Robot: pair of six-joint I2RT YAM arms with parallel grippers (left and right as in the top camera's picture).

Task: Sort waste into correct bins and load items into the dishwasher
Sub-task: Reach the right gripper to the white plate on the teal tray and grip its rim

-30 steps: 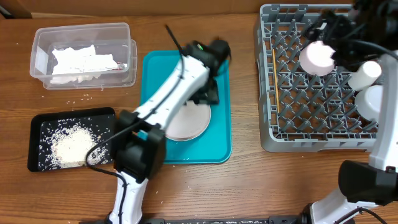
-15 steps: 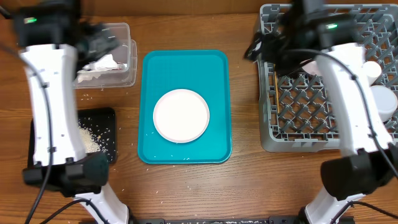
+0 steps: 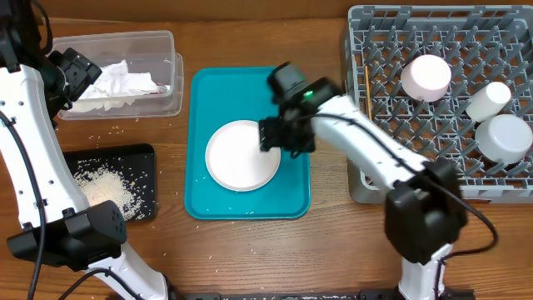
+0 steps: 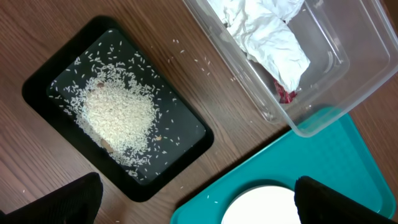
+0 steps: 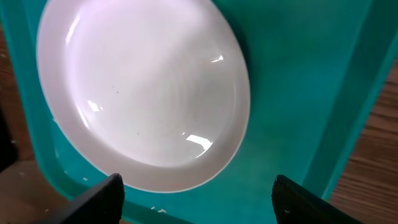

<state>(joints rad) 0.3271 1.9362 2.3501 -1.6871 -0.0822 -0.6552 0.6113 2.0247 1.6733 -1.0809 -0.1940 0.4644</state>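
A round white plate (image 3: 237, 158) lies on the teal tray (image 3: 250, 204). My right gripper (image 3: 283, 135) hangs open over the plate's right edge. In the right wrist view the plate (image 5: 143, 93) fills the upper left, and the open gripper (image 5: 202, 199) has only tray between its fingers. My left gripper (image 3: 77, 73) stands open at the left end of the clear tub (image 3: 117, 96), high up. The tub holds crumpled napkins (image 4: 267, 37) and a red wrapper (image 4: 285, 93). Rice (image 4: 118, 115) is heaped in the black tray (image 4: 56, 74). The left gripper (image 4: 199, 208) holds nothing.
The grey dish rack (image 3: 433, 187) stands at the right with a bowl (image 3: 426, 77), a cup (image 3: 488, 100), another bowl (image 3: 508, 137) and chopsticks (image 3: 366, 83) in it. Loose rice grains (image 3: 108, 133) lie on the wood between tub and black tray.
The right arm has swung from the dish rack to the plate on the teal tray, its jaws narrowing a little. The left arm has drawn back to the left of the tub.
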